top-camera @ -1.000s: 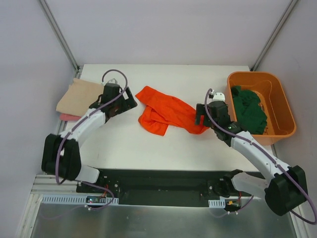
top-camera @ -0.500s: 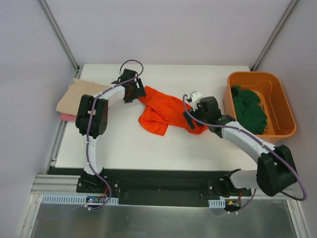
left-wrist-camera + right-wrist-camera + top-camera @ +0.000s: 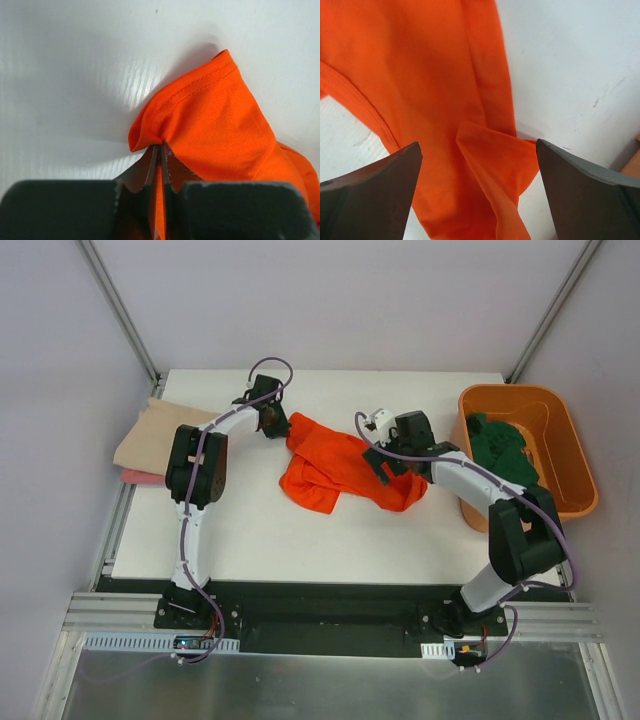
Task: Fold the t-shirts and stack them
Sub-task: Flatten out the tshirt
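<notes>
- Table (image 3: 250, 530): white, smooth; cloth should slide on it easily, so a drag-flatten looks workable.
- Orange bin (image 3: 507, 390): rigid plastic, at table's 3 o'clock edge. It holds the dark green t-shirt (image 3: 505, 455), bunched up; might be more than one garment, top view too coarse to tell.
- Orange t-shirt (image 3: 335, 465): crumpled approx at table centre, lying from 10 to 4 o'clock. Thin mesh knit w/ stitched hems (image 3: 215, 125), so light, limp and no stiffness. It'll sag and fold under itself if lifted by one point. Best taken at two hem corners and pulled taut.
- Beige t-shirt (image 3: 150, 435): folded flat at table's 9 o'clock edge, lying on top of the stack.
- Pink t-shirt (image 3: 140, 477): only a sliver shows under the beige one, at its 6 o'clock side.
- Left gripper (image 3: 275, 425): at the orange shirt's 10 o'clock corner. Wrist view shows it (image 3: 160, 150) pinched tight on a puckered fold beside the hem. Small bite, could slip.
- Right gripper (image 3: 378, 468): over the shirt's 3 o'clock side, jaws spread wide (image 3: 477, 145), straddling a loose flap (image 3: 490, 150), nothing held. The hem edge at its 8 o'clock looks the firmer hold.
</notes>
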{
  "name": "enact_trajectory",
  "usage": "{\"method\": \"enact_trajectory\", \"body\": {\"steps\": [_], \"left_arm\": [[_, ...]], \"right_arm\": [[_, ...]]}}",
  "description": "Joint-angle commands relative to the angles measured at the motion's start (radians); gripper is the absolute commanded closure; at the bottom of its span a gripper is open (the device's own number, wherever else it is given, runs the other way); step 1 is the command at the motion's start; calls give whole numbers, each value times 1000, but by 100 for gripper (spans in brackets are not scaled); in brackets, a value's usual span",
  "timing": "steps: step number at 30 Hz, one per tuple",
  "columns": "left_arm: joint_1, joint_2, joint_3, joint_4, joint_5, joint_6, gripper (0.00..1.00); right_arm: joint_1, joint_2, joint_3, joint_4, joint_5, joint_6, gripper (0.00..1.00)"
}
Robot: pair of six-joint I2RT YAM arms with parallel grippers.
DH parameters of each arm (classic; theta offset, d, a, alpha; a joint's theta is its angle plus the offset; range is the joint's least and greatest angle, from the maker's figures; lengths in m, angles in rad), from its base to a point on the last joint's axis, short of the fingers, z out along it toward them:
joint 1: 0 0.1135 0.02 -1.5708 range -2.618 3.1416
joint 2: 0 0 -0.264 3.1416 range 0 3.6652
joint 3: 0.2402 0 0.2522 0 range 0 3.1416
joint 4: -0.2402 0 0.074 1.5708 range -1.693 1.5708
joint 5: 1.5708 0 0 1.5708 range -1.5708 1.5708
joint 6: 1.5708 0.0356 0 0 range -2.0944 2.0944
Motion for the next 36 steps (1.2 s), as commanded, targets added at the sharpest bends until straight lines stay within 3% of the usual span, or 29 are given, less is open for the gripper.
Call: {"method": "enact_trajectory", "body": {"steps": [1,4,8,13,15,19,20,23,30,36], "left_arm": [[2,17,34,-71,2,12,100],[2,-22,11,-76,-22,18,100],[2,-94,-34,-76,-52,44,100],[2,-167,-58,-76,-6,104,100],[2,-210,-84,-74,-12,113,100],[1,-292,-130,-76,-15,127,100],[1,-311,-146,-76,-16,127,100],[1,-371,-186,-76,-35,131,100],[2,-615,-256,-76,-77,159,100],[2,-934,-328,-76,-159,190,100]], "right_arm": [[-2,43,68,-166,-89,-95,1],[-2,58,73,-196,-80,-92,4],[-2,98,85,-228,102,-84,7],[-2,131,110,-230,210,-49,37],[-2,97,93,-170,239,-20,60],[-1,-16,25,-55,178,32,62],[-2,-33,24,-55,175,43,67],[-4,-78,2,-67,210,57,98],[-4,-300,-42,-42,262,187,100],[-5,-653,-45,-59,304,339,100]]}}
